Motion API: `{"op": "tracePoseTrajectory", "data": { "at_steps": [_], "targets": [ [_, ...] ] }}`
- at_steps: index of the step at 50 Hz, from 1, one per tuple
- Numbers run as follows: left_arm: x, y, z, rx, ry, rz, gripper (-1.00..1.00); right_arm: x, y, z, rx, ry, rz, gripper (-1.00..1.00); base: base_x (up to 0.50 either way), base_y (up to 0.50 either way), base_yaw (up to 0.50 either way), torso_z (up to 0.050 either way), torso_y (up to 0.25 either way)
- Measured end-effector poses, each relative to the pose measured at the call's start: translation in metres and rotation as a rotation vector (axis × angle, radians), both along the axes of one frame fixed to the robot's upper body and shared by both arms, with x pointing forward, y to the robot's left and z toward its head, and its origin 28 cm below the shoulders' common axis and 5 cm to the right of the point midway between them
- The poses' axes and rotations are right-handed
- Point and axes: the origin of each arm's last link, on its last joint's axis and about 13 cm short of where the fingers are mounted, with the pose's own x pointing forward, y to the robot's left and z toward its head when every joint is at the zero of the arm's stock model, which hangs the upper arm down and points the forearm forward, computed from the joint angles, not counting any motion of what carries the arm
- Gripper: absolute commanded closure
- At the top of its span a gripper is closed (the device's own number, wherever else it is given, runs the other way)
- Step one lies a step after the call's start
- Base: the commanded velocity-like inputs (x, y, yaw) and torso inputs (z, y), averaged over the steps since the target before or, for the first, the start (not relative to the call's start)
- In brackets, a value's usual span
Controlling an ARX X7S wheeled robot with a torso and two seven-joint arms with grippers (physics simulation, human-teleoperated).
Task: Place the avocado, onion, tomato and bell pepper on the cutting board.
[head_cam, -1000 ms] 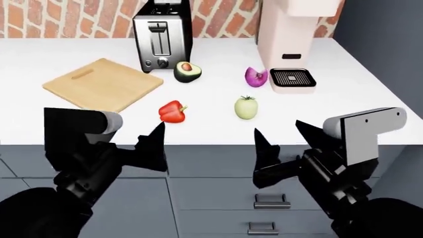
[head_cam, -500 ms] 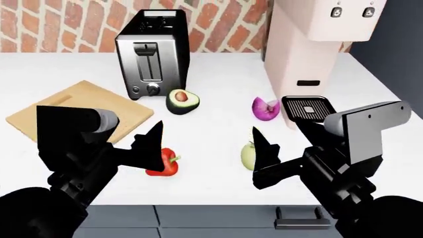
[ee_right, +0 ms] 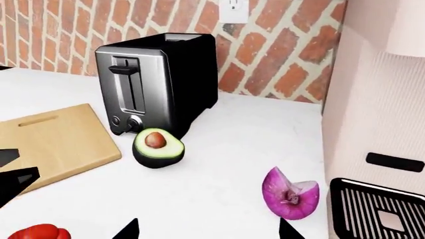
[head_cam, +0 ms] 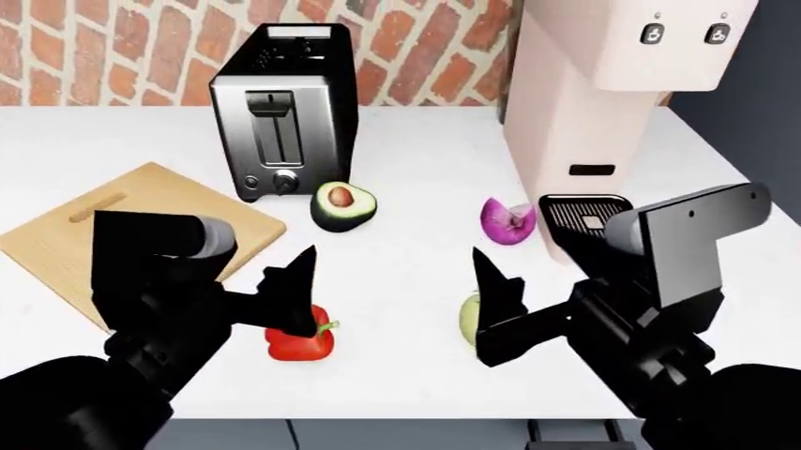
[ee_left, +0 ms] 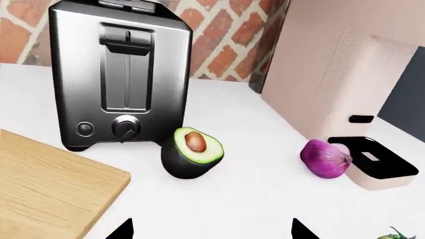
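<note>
Hiding most of the tomato point(head_cam: 468, 319) in the head view, the right hand point(head_cam: 501, 309) is hanging low over the front of the white surface point(head_cam: 414, 150); only a pale green sliver is showing beside the dark finger. The left hand point(head_cam: 285, 295) is overlapping the top of the bell pepper point(head_cam: 300, 341), whose red body is peeking out below it. Both hands are standing wide open, fingers spread, gripping nothing. In each wrist view only the black fingertips point(ee_left: 123, 230) are poking in at the frame edge, and the tomato is showing in the left one only, just as a leafy scrap in a corner.

A red brick wall point(head_cam: 113, 47) is running behind the surface. A steel toaster point(head_cam: 281, 111) is standing near the wall, and a pale pink coffee machine point(head_cam: 601, 122) with a black drip grille is sitting toward the right, its top cut off by the frame.

The cutting board point(head_cam: 75, 239) is lying flat at the left, partly covered by the left arm, and nothing is lying on the part that shows. The avocado point(head_cam: 341, 206) is sitting cut-face up just in front of the toaster, beside the board but off it. The onion point(head_cam: 507, 221) is resting just beside the coffee machine's grille.
</note>
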Motion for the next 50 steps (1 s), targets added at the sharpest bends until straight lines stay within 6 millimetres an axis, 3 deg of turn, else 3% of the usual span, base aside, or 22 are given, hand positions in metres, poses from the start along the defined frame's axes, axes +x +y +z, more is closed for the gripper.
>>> {"op": "tracePoseTrajectory", "data": {
  "at_steps": [17, 33, 50],
  "targets": [
    [-0.006, -0.001, -0.010, -0.009, 0.115, -0.017, -1.00, -0.006, 0.000, 0.001, -0.031, 0.060, 0.040, -1.00, 0.00, 0.00, 0.00, 0.000, 0.000],
    [-0.009, 0.000, -0.023, 0.003, 0.195, 0.002, -1.00, -0.004, -0.002, -0.008, -0.031, 0.125, 0.037, -1.00, 0.00, 0.00, 0.00, 0.000, 0.000],
    [-0.012, 0.001, -0.025, -0.024, 0.209, -0.005, -1.00, 0.000, -0.003, -0.017, -0.043, 0.179, 0.021, -1.00, 0.00, 0.00, 0.00, 0.000, 0.000]
  ]
}}
